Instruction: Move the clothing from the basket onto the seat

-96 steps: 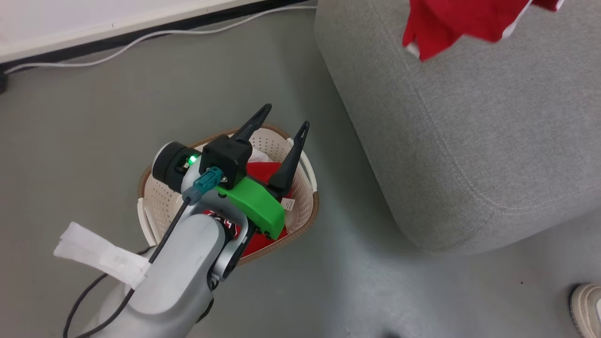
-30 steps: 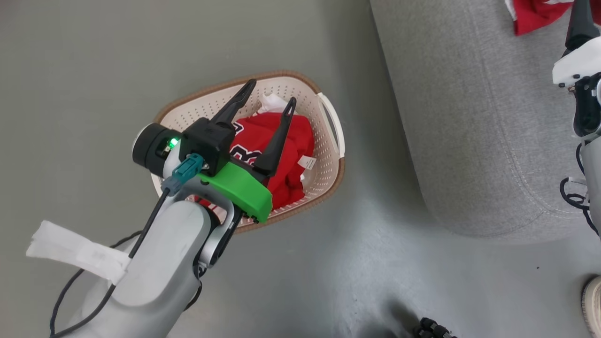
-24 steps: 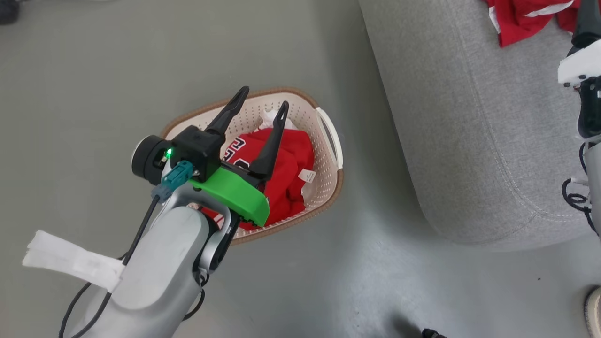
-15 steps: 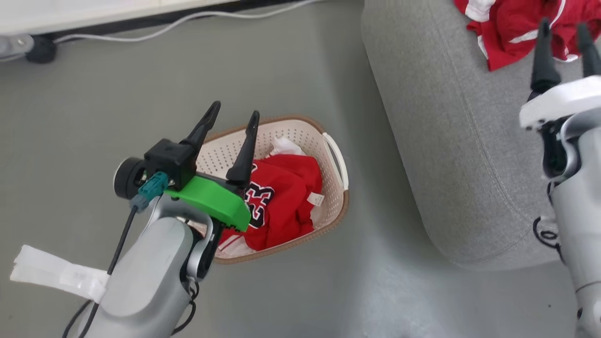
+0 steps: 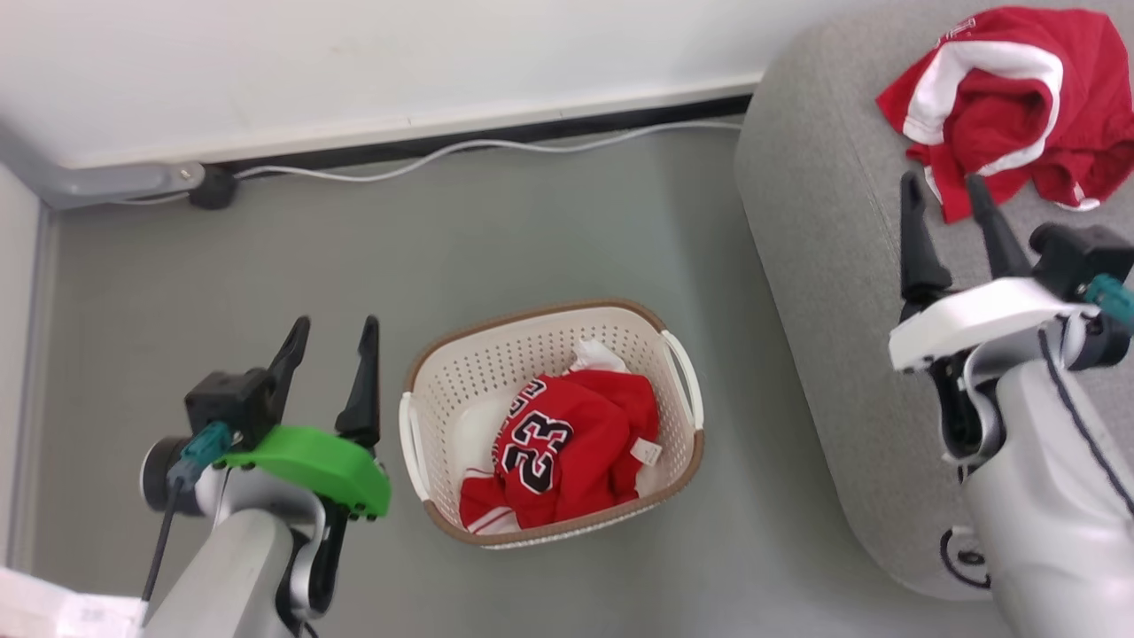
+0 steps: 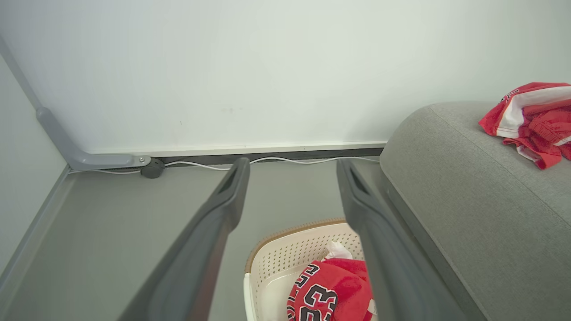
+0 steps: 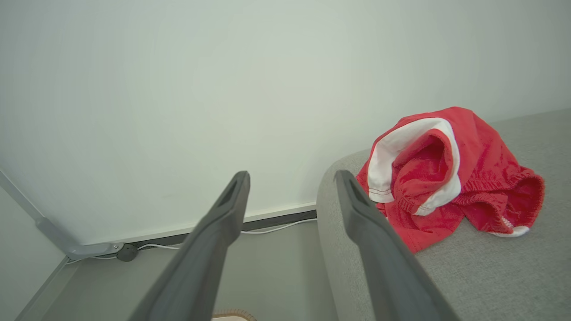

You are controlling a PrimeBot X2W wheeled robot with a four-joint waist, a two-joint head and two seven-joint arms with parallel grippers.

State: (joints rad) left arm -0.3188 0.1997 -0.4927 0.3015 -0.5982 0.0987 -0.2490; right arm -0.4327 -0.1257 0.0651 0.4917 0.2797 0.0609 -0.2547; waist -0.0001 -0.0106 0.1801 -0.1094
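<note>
A red jersey (image 5: 563, 452) with a black 23 lies crumpled in the cream basket (image 5: 443, 377) on the floor; the left wrist view catches it (image 6: 332, 292) low between the fingers. Red shorts with white trim (image 5: 1010, 102) (image 7: 446, 178) (image 6: 533, 120) lie on the grey seat (image 5: 833, 257). My left gripper (image 5: 332, 332) hangs open and empty to the left of the basket. Over the seat's near edge my right gripper (image 5: 943, 190) is open and empty, its tips just short of the shorts.
A white wall with a dark skirting strip runs along the back. A white cable (image 5: 478, 146) trails at its foot to a dark plug (image 5: 213, 188) beside a grey metal bracket (image 5: 106, 180). Bare grey floor (image 5: 266, 257) surrounds the basket.
The head camera has tilted up, bringing the wall into view. My left gripper has drawn back from over the basket to its left side. The right gripper has come into view over the seat.
</note>
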